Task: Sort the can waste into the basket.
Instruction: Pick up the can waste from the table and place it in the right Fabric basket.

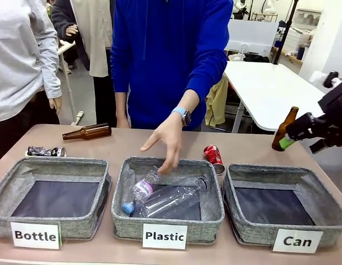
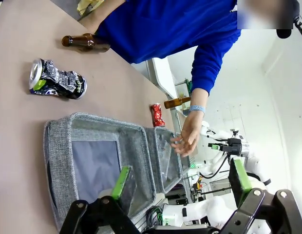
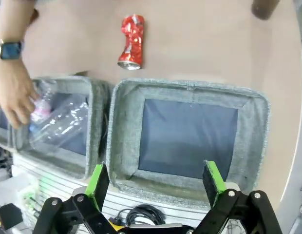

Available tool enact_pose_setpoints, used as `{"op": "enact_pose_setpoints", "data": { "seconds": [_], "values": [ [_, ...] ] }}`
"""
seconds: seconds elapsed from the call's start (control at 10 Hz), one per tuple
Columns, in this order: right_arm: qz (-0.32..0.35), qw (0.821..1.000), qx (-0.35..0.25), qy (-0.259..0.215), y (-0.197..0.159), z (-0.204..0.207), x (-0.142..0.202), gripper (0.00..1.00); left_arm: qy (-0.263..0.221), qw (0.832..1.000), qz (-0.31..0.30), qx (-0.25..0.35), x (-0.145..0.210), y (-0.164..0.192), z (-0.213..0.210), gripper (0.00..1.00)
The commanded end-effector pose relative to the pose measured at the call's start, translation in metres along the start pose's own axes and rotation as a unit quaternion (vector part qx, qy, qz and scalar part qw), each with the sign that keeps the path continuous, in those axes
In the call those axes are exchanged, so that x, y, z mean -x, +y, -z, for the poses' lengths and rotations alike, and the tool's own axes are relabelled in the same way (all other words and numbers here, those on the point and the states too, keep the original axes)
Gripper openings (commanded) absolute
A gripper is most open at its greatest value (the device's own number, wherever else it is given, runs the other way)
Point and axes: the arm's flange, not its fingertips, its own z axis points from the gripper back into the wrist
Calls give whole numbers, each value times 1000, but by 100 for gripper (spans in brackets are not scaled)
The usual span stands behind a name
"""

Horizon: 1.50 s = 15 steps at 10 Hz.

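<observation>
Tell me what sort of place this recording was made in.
Probably an indoor lab or workshop set up for a waste-sorting trial. A brown table holds a labelled Bottle bin, Plastic bin and Can basket. A white work table stands behind, with people standing by.

left claw and right claw both hover in the air, wide open.

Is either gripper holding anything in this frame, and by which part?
Nothing is held. The black, green-padded left gripper and the right gripper are both open, with nothing between their fingers.
</observation>
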Motion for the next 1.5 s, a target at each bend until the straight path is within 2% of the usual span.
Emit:
{"op": "enact_pose_setpoints", "data": {
  "seconds": [0.0, 0.3, 0.5, 0.6, 0.7, 0.9, 1.0, 1.1, 1.3, 1.4],
  "values": [
    [20, 1000, -11, 3, -34, 1, 19, 100, -4, 1000, 13, 11, 0, 0, 0, 100],
    [78, 995, -63, -30, -82, -1, 73, 100, -4, 1000, 13, 11, 0, 0, 0, 100],
    [87, 993, -75, -35, -91, 5, 82, 100, -4, 1000, 13, 11, 0, 0, 0, 100],
    [77, 994, -68, -30, -84, 8, 75, 100, -4, 1000, 13, 11, 0, 0, 0, 100],
    [66, 996, -49, -24, -68, 10, 63, 100, -4, 1000, 13, 11, 0, 0, 0, 100],
    [22, 1000, 13, -9, -14, 22, 21, 100, -4, 1000, 13, 11, 0, 0, 0, 100],
    [0, 999, 52, 7, 20, 38, -9, 100, -4, 1000, 13, 11, 0, 0, 0, 100],
    [-47, 996, 65, 32, 48, 53, -34, 100, -4, 1000, 13, 11, 0, 0, 0, 100],
    [-68, 986, 138, 57, 96, 92, -78, 100, -4, 1000, 13, 11, 0, 0, 0, 100],
    [-90, 982, 154, 62, 119, 113, -98, 100, -4, 1000, 13, 11, 0, 0, 0, 100]
  ]
}}
